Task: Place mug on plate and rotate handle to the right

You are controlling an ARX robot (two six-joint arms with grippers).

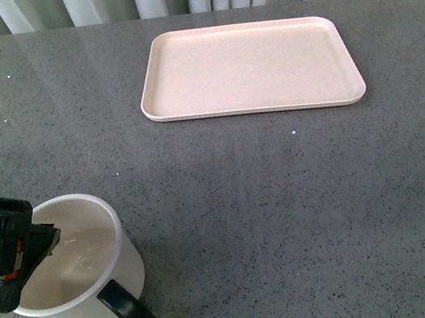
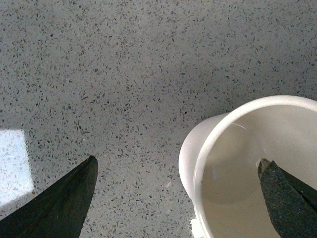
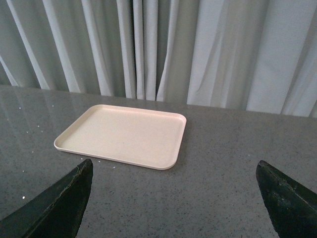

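Step in hand: the grasp, not yet made. Mug (image 1: 83, 264) stands upright on the grey worktop (image 1: 288, 211), well apart from the plate (image 1: 250, 68), on the plate's robot-ward side and off to its left. Mug looks empty. No face print shows from here.

Left tool (image 2: 177, 161): spread, straddling the mug's wall on the side away from the plate's middle. In the left wrist view one finger hangs inside the cup and the other outside over bare worktop. Neither pad seems to press the wall. Nothing is pinched.

Right tool (image 3: 174, 162): spread wide and empty, looking across at the plate from a distance. It is out of the front view.

Handle (image 1: 128, 307): black loop on the mug face turned away from the plate, towards the robot.

Next move, as I judge it:
- Close the left tool on the rim wall.
- Lift straight up to clear the worktop.
- Carry the mug over the plate.
- The handle will want turning to the right, which the wrist could do in transit or after set-down.

Edges and room:
- The plate's raised rim is low, so the mug's base must pass above its near edge before coming down.
- The plate is bare and much wider than the mug, so landing room is generous.
- Worktop between mug and plate is open, nothing to skirt.
- Curtain (image 3: 163, 49) hangs beyond the plate's far side, well back.
- A one-wall pinch may let the mug tilt.
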